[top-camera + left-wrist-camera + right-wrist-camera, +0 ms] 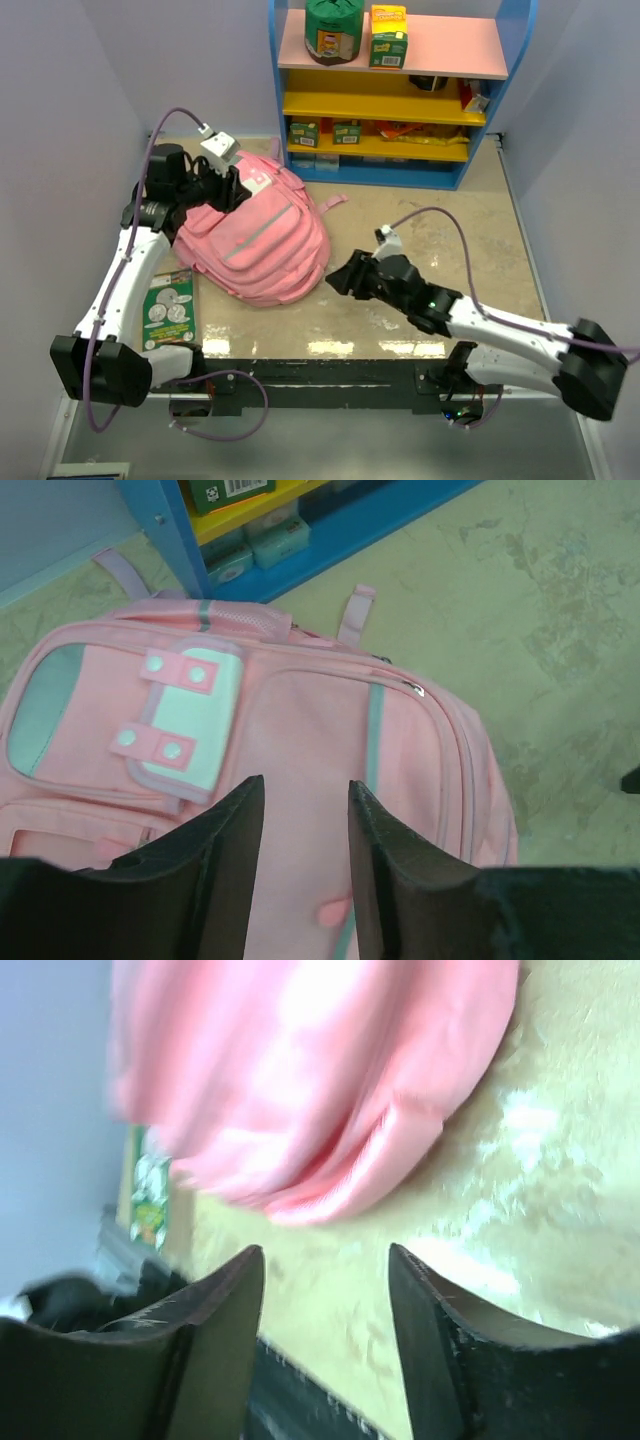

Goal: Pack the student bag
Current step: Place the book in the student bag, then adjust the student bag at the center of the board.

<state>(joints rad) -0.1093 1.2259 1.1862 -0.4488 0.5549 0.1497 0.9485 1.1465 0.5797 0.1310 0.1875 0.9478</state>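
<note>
Left tool (305,783) hangs over the student bag (260,240), jaws narrowly parted with nothing between them; whether it touches is hard to judge. Right tool (325,1250) stands wider and empty just beside the bag, which lies flat on the bench (440,200) and is blurred in that tool's own view.

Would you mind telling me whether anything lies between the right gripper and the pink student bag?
Nothing visible does. The right gripper sits just off the lower right edge of the student bag, apart from it. The right wrist view shows only bare table between its open jaws and the pink fabric.
</note>
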